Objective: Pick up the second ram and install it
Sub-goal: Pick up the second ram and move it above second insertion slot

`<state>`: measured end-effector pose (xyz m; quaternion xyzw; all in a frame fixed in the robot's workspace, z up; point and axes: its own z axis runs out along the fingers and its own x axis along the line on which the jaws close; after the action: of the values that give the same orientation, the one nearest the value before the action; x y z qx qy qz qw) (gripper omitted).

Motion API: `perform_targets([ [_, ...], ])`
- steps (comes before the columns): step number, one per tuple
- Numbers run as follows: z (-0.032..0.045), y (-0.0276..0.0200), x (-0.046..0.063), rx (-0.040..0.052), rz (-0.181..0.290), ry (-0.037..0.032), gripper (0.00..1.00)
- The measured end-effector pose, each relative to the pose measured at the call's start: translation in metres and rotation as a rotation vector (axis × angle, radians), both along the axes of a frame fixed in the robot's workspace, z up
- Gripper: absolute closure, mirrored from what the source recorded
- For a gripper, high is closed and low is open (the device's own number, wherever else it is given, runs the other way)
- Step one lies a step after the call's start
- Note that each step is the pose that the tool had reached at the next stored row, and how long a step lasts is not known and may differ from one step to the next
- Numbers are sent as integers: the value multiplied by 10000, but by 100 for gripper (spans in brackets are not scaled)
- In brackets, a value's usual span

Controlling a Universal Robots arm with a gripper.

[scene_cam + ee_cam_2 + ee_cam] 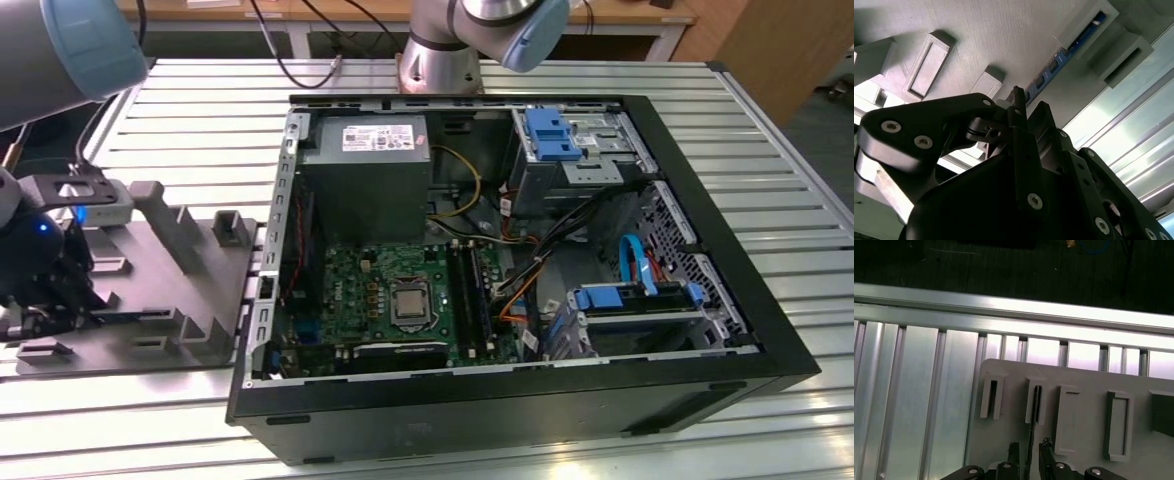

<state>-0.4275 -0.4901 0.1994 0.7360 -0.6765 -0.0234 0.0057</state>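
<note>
One slatted aluminium table (187, 110) is carrying an open black computer case (534, 400) and, at the exterior view's left, a grey moulded tray (174, 270); a wooden bench (614, 15) is standing behind the table. The exterior view is presenting the case interior, which is housing a grey power supply (363, 170), a green motherboard (360, 290) and blue drive brackets (550, 135). Both wrist views are presenting the tray close up, with its upright slotted posts (991, 397). The second ram (1033, 425) is standing on edge in one slot of the tray, appearing edge-on as a thin dark line in the first wrist view and as a bluish strip with chips in the second wrist view (1054, 65). The gripper (1029, 447) is hanging over the tray, its fingers (1013, 452) apart and straddling the near end of the stick, a narrow gap showing on each side.
</note>
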Motion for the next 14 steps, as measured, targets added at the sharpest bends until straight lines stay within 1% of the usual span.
perform_targets([
  [8,-13,0,0,-1,0,1,70],
  [9,-14,0,0,-1,1,1,72],
  [11,-15,0,0,0,0,0,72],
  [12,-15,0,0,-1,0,1,78],
  [14,-17,0,0,0,0,0,78],
])
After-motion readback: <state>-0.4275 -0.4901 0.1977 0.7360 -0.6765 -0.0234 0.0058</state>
